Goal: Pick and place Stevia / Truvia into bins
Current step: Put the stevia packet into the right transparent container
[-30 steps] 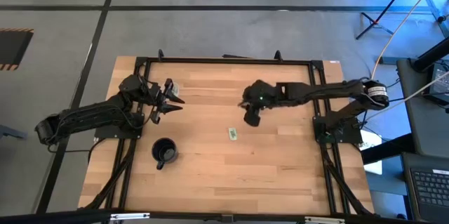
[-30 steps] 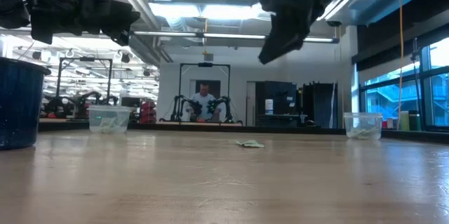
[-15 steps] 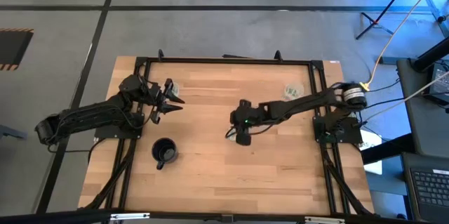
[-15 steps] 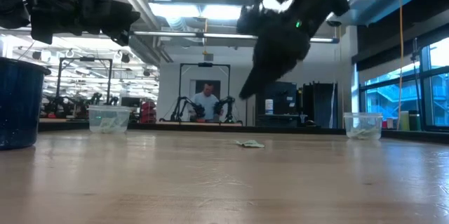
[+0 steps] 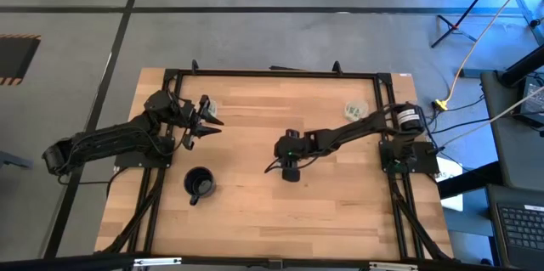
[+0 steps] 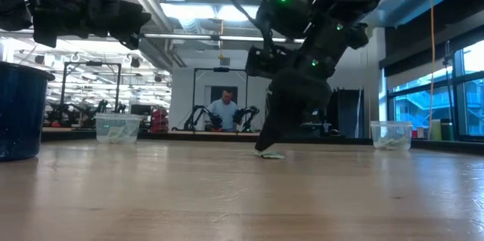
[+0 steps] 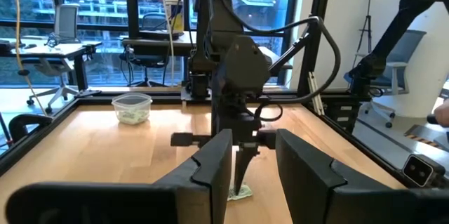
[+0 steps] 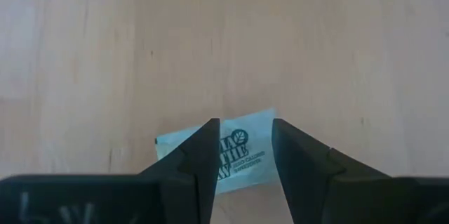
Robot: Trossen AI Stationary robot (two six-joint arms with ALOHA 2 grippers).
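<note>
One pale green and white Stevia sachet (image 8: 237, 159) lies flat in the middle of the table, also seen in the low view (image 6: 272, 155) and past my left fingers (image 7: 243, 193). My right gripper (image 8: 245, 131) stands over it, pointing down, open, one finger on each side of its printed face; from above, the gripper (image 5: 289, 171) hides the sachet. The two clear bins stand near the far edge: the left bin (image 6: 117, 128) and the right bin (image 5: 354, 111), both holding sachets. My left gripper (image 5: 211, 123) waits, open, raised by the left bin. My right gripper comes at the sachet from above, pointing down, with its open fingers (image 8: 200, 155) overlapping the sachet's far edge (image 8: 245, 122). The sachet lies flat on the table. Whether the fingertips touch it, I cannot tell.
A black mug (image 5: 199, 183) stands near the table's left near part and looms large in the low view (image 6: 19, 110). A black frame (image 5: 272, 74) runs round the table. Bare wood lies around the sachet. A person sits in the room beyond the table.
My right gripper has moved toward the table's left and near edge and come down from well above the table until its fingers stand over the sachet. The sachet has stayed where it was.
</note>
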